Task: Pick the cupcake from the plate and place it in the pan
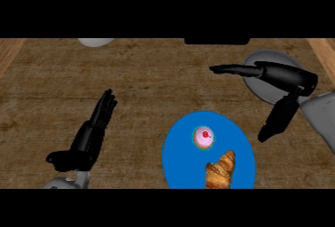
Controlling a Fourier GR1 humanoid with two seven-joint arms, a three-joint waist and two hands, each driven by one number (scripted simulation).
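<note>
A pink-frosted cupcake (pixel 204 137) with a red dot on top sits on a blue plate (pixel 185 159), beside a croissant (pixel 221 170). The grey pan (pixel 262 91) lies at the right, partly hidden behind my right hand (pixel 288 77). That hand hangs above the pan's near side, up and to the right of the cupcake, fingers straight, thumb pointing down toward the plate's right rim. It holds nothing. My left hand (pixel 95 128) rests open at the left, fingers up.
A pale grey round object (pixel 96 42) peeks in at the top edge, left of center. A dark object (pixel 217 41) shows at the top middle. Wooden borders (pixel 324 48) run along the counter's left and right sides.
</note>
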